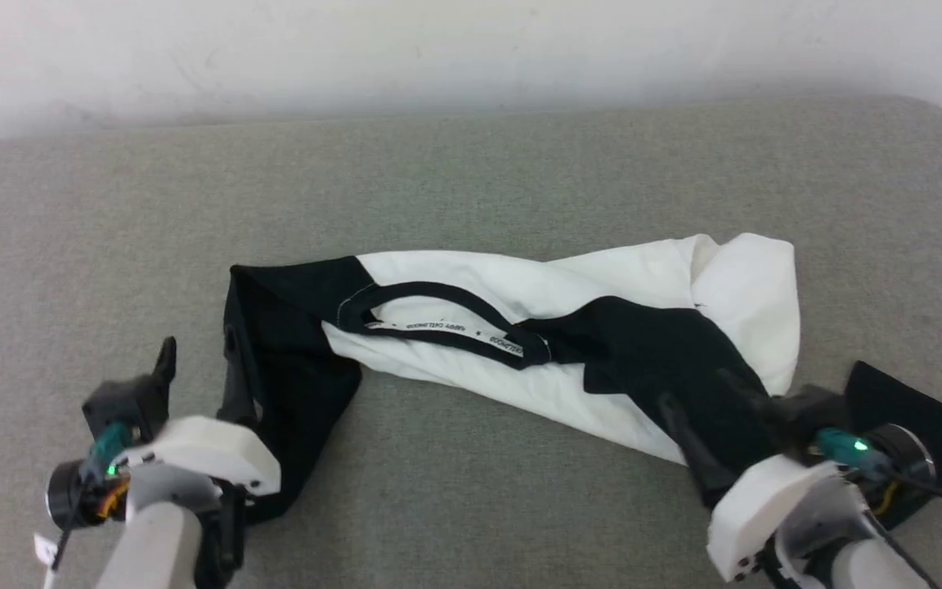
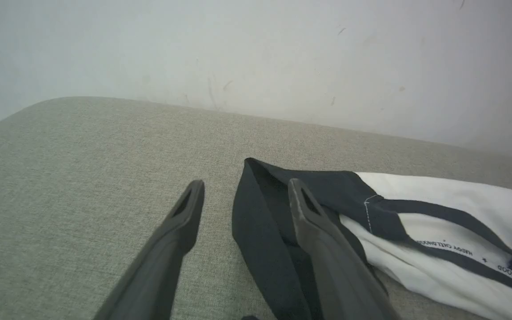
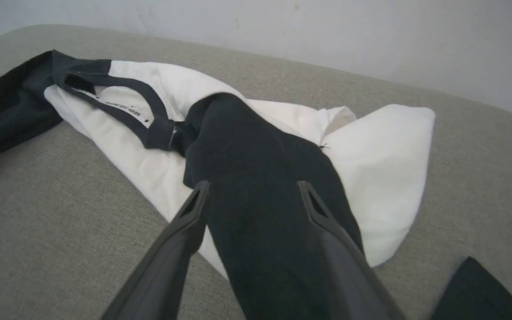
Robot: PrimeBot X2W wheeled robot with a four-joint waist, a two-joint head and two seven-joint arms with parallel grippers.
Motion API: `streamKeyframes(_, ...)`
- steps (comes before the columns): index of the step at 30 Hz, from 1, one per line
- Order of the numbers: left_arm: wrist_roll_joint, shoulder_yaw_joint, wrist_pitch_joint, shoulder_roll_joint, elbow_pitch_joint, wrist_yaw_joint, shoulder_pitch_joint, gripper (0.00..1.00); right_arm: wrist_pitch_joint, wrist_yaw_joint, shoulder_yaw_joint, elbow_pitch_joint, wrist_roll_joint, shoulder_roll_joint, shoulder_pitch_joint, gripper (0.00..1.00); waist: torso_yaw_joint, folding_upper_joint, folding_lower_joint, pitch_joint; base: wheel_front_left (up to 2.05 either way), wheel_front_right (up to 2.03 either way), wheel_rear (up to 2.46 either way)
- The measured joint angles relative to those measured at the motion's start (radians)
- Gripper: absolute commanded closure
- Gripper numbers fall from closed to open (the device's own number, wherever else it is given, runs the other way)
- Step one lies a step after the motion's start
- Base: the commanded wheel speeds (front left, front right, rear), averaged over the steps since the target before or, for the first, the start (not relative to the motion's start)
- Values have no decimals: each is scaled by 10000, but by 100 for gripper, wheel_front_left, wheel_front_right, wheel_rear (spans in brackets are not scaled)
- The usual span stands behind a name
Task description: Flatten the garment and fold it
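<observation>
Head view — garment [image 1: 471, 364] spans left claw [image 1: 199, 350] to right claw [image 1: 700, 393].

The grey cushion [image 1: 471, 164] carries the crumpled garment [image 1: 618, 278].

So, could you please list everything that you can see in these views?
T-shirt: one, white with black sleeves and collar, lying twisted across the middle of the cushion.
cushion: one, grey, under the T-shirt.
wall: one, white, behind the cushion.
left end effector: one, dark fingers, open, at the edge of one black sleeve.
right end effector: one, dark fingers, open, either side of the other black sleeve.
</observation>
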Motion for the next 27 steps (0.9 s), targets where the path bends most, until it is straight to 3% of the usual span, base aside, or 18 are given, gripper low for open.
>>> streamKeyframes(5,-71,257,-826,-516,-723,38,549,0,483,0,1072,203,-71,-479,-547,0,245,0,0,62,0,0,0)
streamKeyframes(9,180,322,-934,-959,-1354,127,903,0,1202,0,1292,677,-623,-617,-1007,0,470,0,0,146,0,0,0)
streamKeyframes(10,257,360,-936,-1068,-1513,127,963,0,1384,0,1279,819,-740,-627,-1075,24,527,0,0,167,0,0,0)
streamKeyframes(11,343,399,-938,-1152,-1639,125,998,0,1534,2,1237,941,-830,-606,-1132,73,584,0,0,190,0,0,0)
streamKeyframes(12,437,430,-943,-1221,-1737,117,1028,0,1628,0,1170,1028,-884,-566,-1190,100,644,0,0,212,0,0,0)
streamKeyframes(17,694,617,-943,-1432,-1870,-12,1071,0,1507,0,794,882,-871,-255,-1435,100,863,0,1,288,0,0,0)
streamKeyframes(21,755,786,-943,-1580,-1841,-109,1162,0,1475,-4,899,113,696,-88,-1360,100,859,0,0,190,0,0,0)
streamKeyframes(23,817,903,-945,-1613,-1799,-136,1294,0,1806,-2,1444,-593,1837,-495,-1201,100,809,0,0,118,0,0,0)
streamKeyframes(27,892,1078,-945,-1622,-1716,-199,1451,0,2731,-4,2153,-2065,4080,-2242,-500,100,588,0,0,19,0,0,0)
